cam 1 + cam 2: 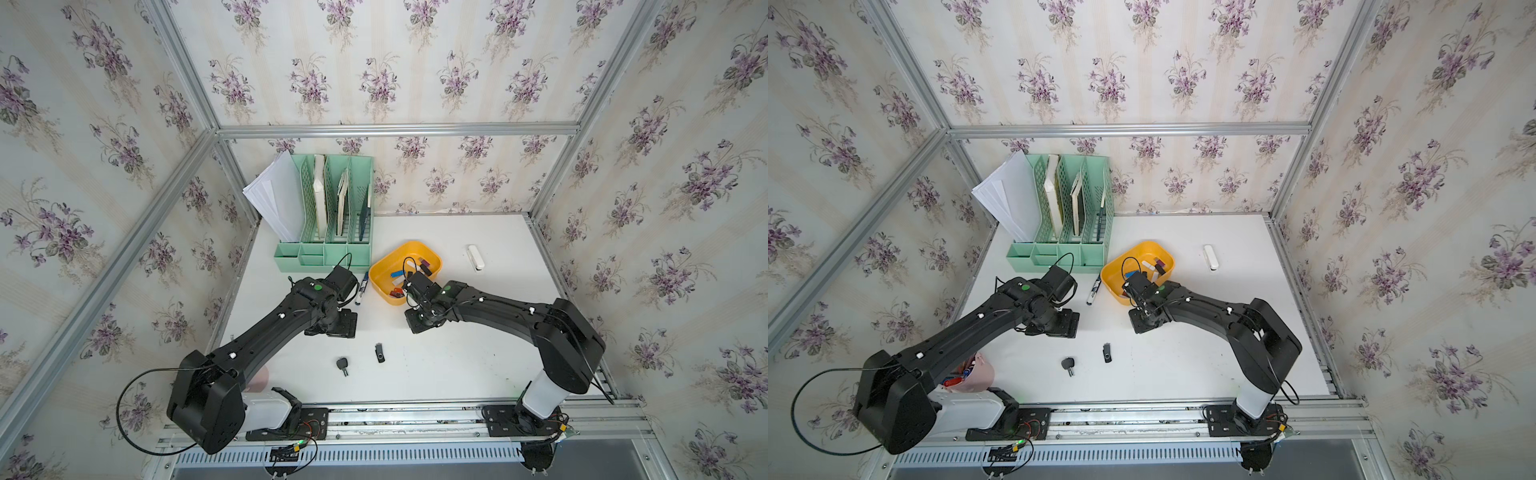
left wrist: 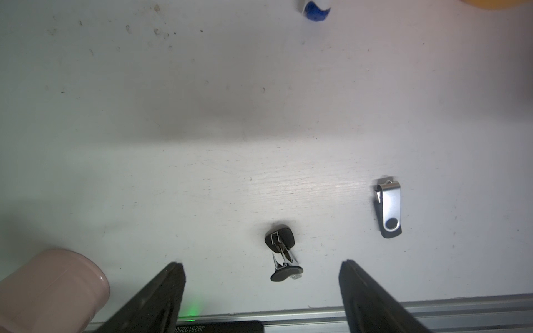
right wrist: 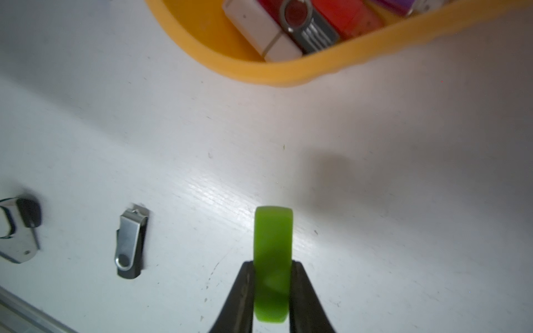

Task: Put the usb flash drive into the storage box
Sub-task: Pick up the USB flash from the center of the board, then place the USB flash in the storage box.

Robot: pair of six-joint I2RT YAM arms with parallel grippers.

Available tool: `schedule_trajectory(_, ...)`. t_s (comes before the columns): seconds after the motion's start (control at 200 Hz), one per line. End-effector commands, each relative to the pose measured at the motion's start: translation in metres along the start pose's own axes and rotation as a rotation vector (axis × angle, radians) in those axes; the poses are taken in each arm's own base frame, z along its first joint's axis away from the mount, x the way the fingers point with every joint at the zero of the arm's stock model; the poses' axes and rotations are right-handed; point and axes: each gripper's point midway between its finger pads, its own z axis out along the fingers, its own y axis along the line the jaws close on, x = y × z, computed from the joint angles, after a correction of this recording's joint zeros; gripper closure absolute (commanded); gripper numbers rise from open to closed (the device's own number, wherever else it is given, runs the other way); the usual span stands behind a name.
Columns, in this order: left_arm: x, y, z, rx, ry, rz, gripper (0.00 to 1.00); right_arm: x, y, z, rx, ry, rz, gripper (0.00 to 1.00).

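Green usb flash drive (image 3: 272, 230), pinched in the jaws of the right gripper (image 3: 273, 263), is not yet in the storage box (image 3: 259, 73); the left gripper (image 2: 261, 263) has its jaws open, empty.

Bare counter (image 3: 259, 138) between right tool (image 3: 272, 263), gripping green flash drive (image 3: 272, 236), and storage box (image 3: 288, 76) rim, marker (image 1: 363, 286) just beside box, swivel flash drive (image 3: 131, 242) toward front edge.
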Motion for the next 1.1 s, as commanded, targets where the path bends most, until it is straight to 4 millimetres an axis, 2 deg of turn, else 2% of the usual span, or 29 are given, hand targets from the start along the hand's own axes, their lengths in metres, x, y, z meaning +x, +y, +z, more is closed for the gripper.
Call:
schedule_trajectory(0.0,0.000,-0.001,0.003,-0.003,0.005,-0.004,0.12,-0.014,0.002,-0.021,0.005,-0.030,0.004,0.82)
schedule_trajectory(0.1,0.000,-0.003,0.008,0.002,0.021,-0.006,0.12,-0.040,0.008,-0.037,-0.003,-0.071,-0.012,0.82)
schedule_trajectory(0.22,0.000,-0.006,0.013,0.006,0.035,-0.008,0.12,-0.072,0.012,-0.044,-0.017,-0.112,-0.029,0.82)
schedule_trajectory(0.345,-0.002,-0.010,0.016,0.020,0.042,-0.011,0.12,-0.102,0.008,-0.038,-0.024,-0.128,-0.028,0.82)
schedule_trajectory(0.46,-0.004,-0.015,0.017,0.032,0.044,-0.006,0.12,-0.122,0.003,-0.021,-0.029,-0.120,-0.024,0.83)
schedule_trajectory(0.479,-0.002,-0.015,0.024,0.020,0.071,-0.005,0.12,-0.126,0.002,-0.018,-0.031,-0.121,-0.023,0.83)
schedule_trajectory(0.769,-0.005,-0.021,0.037,0.020,0.104,0.005,0.12,-0.151,-0.008,0.026,-0.078,-0.098,-0.003,0.84)
schedule_trajectory(1.094,-0.005,-0.022,0.041,0.015,0.120,0.006,0.12,-0.166,0.001,0.065,-0.147,-0.072,0.000,0.84)
